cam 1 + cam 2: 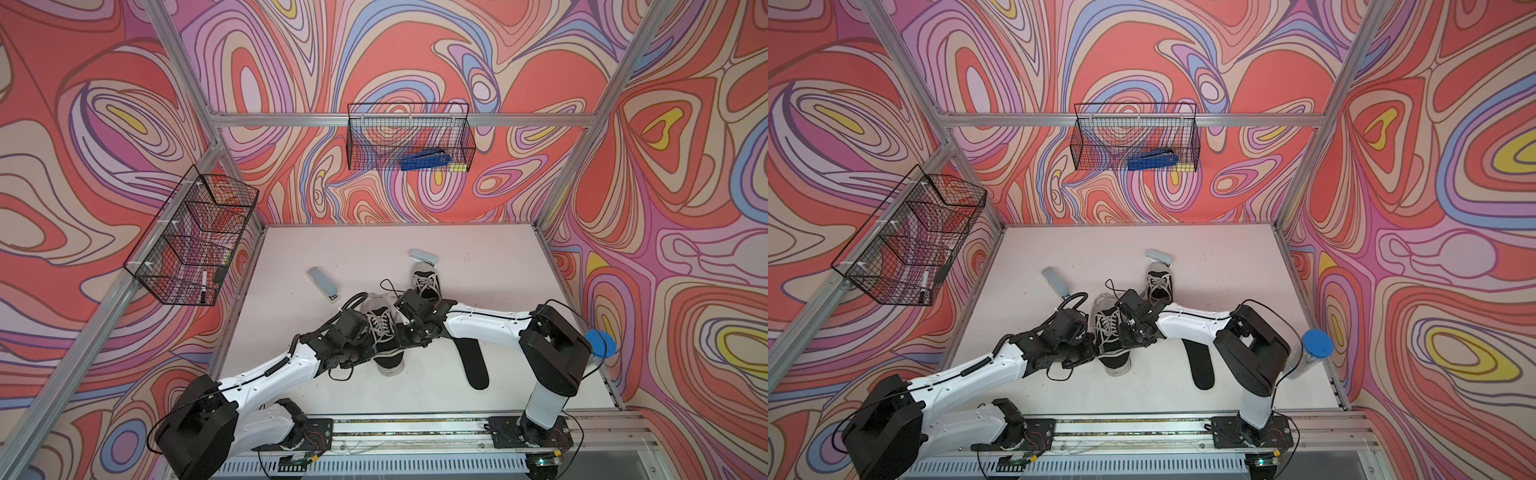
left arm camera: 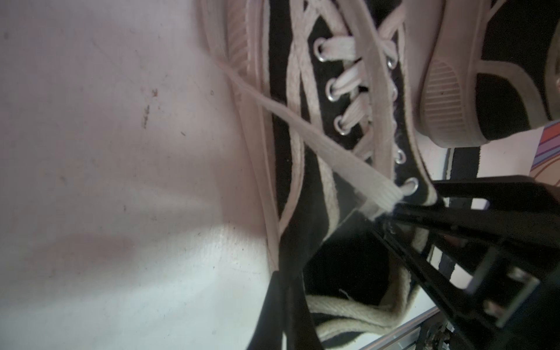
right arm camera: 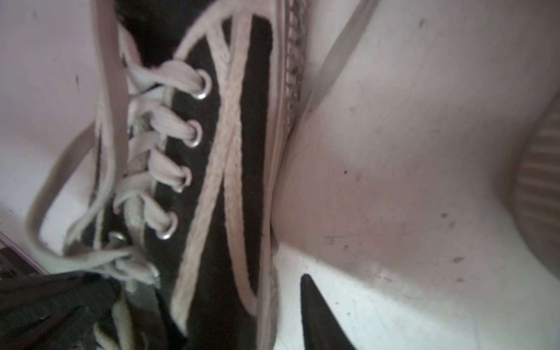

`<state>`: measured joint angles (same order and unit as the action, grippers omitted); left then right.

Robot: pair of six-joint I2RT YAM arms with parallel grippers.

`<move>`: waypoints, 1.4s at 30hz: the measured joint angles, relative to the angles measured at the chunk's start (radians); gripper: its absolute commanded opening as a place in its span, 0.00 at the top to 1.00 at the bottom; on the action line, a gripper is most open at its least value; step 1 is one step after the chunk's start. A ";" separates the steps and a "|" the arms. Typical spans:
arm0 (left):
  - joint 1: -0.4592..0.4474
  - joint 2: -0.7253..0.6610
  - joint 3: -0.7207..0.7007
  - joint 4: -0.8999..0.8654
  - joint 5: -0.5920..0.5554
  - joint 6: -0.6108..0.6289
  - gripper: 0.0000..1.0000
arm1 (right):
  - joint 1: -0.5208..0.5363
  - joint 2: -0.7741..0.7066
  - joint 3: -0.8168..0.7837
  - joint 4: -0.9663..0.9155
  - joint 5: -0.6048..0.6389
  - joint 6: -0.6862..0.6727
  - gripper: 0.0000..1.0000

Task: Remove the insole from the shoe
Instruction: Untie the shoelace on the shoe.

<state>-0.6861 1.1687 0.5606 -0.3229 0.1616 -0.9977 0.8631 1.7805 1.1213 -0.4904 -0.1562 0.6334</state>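
My left hand is clenched on the edge of the shoe, right by the top lace hole. A bit of lace is over by my right hand. My right hand is just at the other side of the shoe. It is partly open.

I think the job now is to hold the shoe steady with my left hand and get my right fingers into its mouth. To do it well, I should pinch hard so the shoe stays down on the table. I should go in at the heel end, grab only the thin pad, and pull it out slowly.

One insole lies flat on the table near the shoe, partly under my right arm. It is black, long and thin, with round ends, and it looks bendy. Inside the shoe it is too dark to see if there is another one.
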 measured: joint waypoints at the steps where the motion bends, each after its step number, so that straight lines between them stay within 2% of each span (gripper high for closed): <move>1: 0.000 0.000 0.000 0.002 0.003 -0.003 1.00 | -0.002 -0.012 0.000 -0.005 0.002 0.003 0.54; 4: 0.000 -0.001 -0.001 0.010 0.013 -0.023 1.00 | -0.003 -0.089 0.000 -0.017 0.005 0.043 0.51; 9: -0.002 -0.013 -0.014 0.037 0.018 -0.061 1.00 | 0.009 -0.208 0.061 -0.013 0.017 0.254 0.46; 12: -0.010 -0.021 -0.014 0.045 0.014 -0.079 1.00 | 0.062 -0.219 0.077 0.048 0.061 0.433 0.43; 17: -0.025 -0.039 -0.023 0.050 0.010 -0.112 1.00 | 0.154 -0.213 0.001 0.231 0.120 0.763 0.42; 22: -0.034 -0.051 -0.026 0.049 0.002 -0.134 1.00 | 0.177 -0.180 -0.047 0.310 0.179 0.963 0.40; 29: -0.035 -0.085 -0.065 0.059 -0.008 -0.155 1.00 | 0.181 -0.161 -0.111 0.378 0.248 1.083 0.35; 42: -0.035 -0.097 -0.066 0.060 -0.010 -0.159 1.00 | 0.180 -0.065 -0.123 0.485 0.280 1.128 0.35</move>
<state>-0.7212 1.0721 0.4950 -0.2630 0.1520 -1.1568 1.0431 1.7157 0.9981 -0.0055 0.1238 1.7615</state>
